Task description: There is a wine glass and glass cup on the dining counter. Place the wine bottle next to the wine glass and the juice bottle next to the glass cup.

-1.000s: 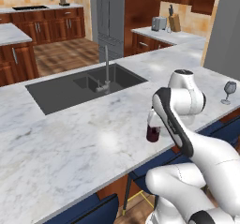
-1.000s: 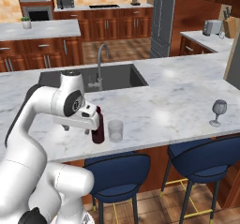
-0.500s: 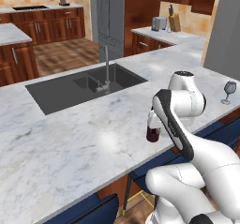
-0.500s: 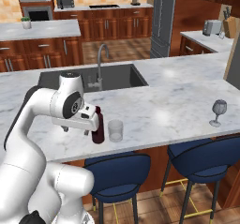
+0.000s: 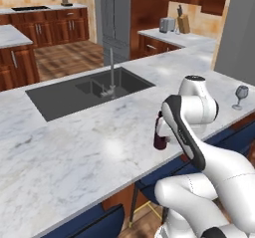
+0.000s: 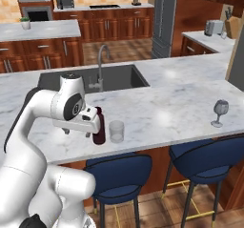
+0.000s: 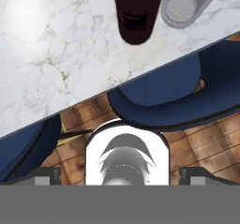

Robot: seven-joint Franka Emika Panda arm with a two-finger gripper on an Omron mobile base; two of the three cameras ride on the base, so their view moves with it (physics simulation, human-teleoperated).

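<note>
On the dining counter [image 6: 176, 100] stood 1 dark bottle [image 6: 98, 132], 1 glass cup [image 6: 116, 131] and 1 wine glass [image 6: 219, 112]. The bottle was slim, near-black with a dark red neck, upright near the front edge, just beside the cup; the wine glass stood well apart to the right. The gripper [image 6: 90, 123] was back from the bottle; whether its fingers were clamped or apart could not be told. 2 blue stools [image 6: 119, 172] sat below.
</note>
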